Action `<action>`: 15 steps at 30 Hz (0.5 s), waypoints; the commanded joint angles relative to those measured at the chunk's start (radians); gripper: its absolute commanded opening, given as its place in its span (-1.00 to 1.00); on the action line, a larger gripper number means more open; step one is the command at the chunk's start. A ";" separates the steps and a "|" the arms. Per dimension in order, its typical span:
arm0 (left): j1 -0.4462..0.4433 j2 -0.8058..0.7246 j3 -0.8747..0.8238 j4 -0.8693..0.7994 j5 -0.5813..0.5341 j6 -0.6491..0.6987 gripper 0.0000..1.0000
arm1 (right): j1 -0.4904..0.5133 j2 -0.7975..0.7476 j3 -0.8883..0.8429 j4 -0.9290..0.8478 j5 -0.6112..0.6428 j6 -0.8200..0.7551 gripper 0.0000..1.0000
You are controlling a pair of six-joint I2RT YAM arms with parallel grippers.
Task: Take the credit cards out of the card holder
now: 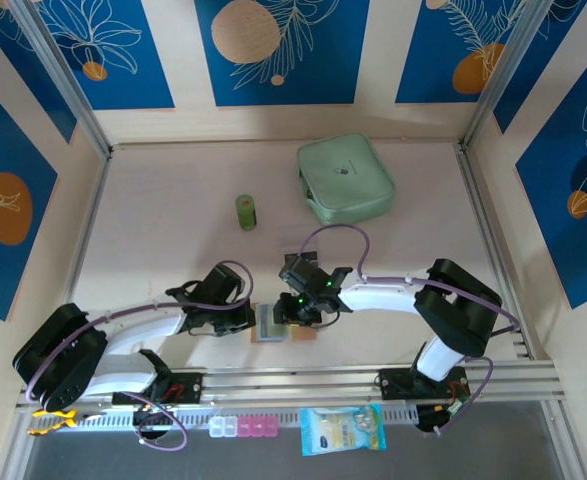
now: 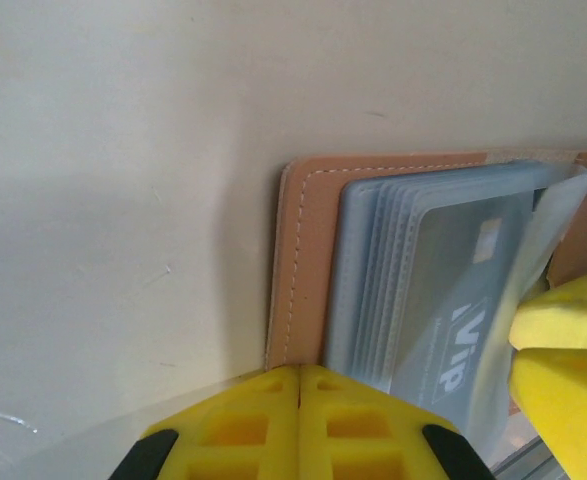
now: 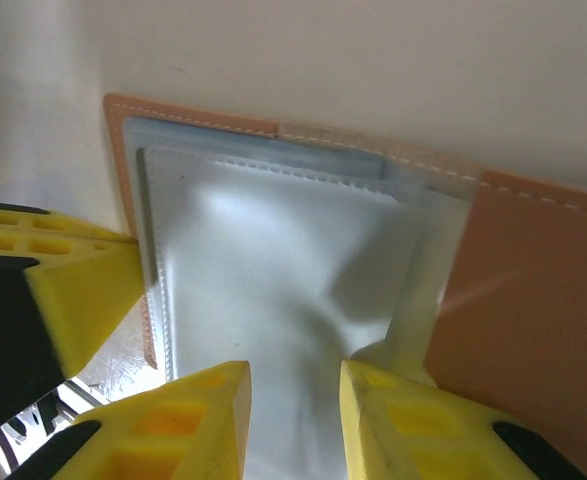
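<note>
Your card holder point(image 1: 273, 326) lies open at the near edge of the table point(image 1: 173, 220), between both arms: tan leather, white stitching, clear sleeves. A grey credit card point(image 2: 453, 320) marked ViP sits in one sleeve. The left jaws are pressed together at its tan border; the right jaws stand apart over a sleeve. A green can and a green case stand beyond.

Card holder point(image 2: 303, 260) laid open on table point(image 2: 123, 200), L gripper point(image 2: 300, 378) shut at its left edge.
Grey sleeves point(image 2: 373, 280) are fanned out; card point(image 2: 463, 300) marked "VIP" is seen inside one.
</note>
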 commanded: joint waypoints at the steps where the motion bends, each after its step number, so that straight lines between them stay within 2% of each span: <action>1: 0.009 0.004 0.003 -0.053 -0.022 0.014 -0.91 | -0.009 -0.011 -0.023 -0.019 -0.003 0.002 -0.38; 11: 0.008 -0.098 0.043 -0.053 0.005 -0.023 -0.88 | -0.012 -0.013 -0.040 0.002 -0.012 0.007 -0.45; 15: 0.006 -0.084 0.054 -0.010 0.043 -0.051 -0.68 | -0.014 -0.014 -0.043 0.007 -0.013 0.006 -0.46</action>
